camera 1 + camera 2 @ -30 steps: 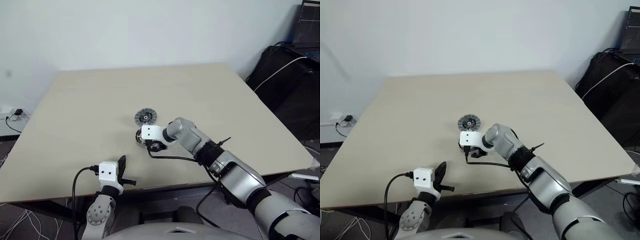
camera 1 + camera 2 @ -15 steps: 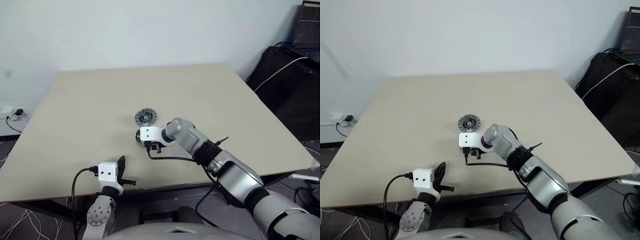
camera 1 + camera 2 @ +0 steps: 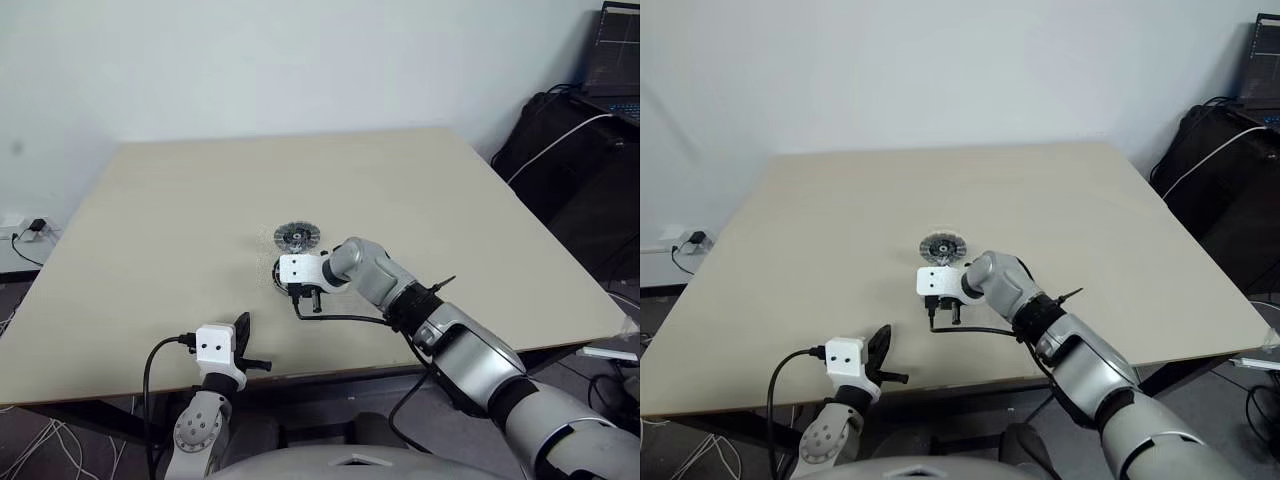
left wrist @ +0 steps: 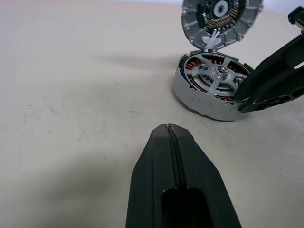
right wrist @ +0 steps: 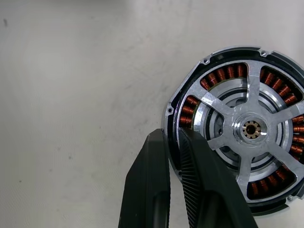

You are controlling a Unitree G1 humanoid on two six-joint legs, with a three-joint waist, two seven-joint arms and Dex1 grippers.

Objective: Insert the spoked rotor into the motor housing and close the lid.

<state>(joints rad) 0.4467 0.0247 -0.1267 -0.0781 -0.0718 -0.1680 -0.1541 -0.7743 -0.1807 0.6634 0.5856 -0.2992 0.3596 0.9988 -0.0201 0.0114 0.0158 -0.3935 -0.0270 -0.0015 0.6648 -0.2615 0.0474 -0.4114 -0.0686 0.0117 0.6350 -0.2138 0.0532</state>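
Note:
The motor housing (image 5: 228, 51) lies on the table with the spoked rotor (image 5: 251, 129) seated inside it, copper coils showing between the silver spokes. My right gripper (image 5: 173, 137) is shut on the housing's rim, one finger outside the wall and one just inside it. The lid (image 4: 221, 16) stands tilted up against the housing's far edge, seen from above as a grey disc (image 3: 296, 236). My left gripper (image 4: 168, 128) is shut on nothing, low near the table's front edge and well short of the housing (image 4: 199, 102).
The pale wooden table (image 3: 180, 200) is bare around the parts. A black bag (image 3: 570, 150) with a white cable and a laptop stand off the table's right side. A wall socket (image 3: 30, 228) sits at floor level on the left.
My right gripper's fingers have closed onto the housing's rim. The lid has shifted slightly to the right. The left arm has not moved.

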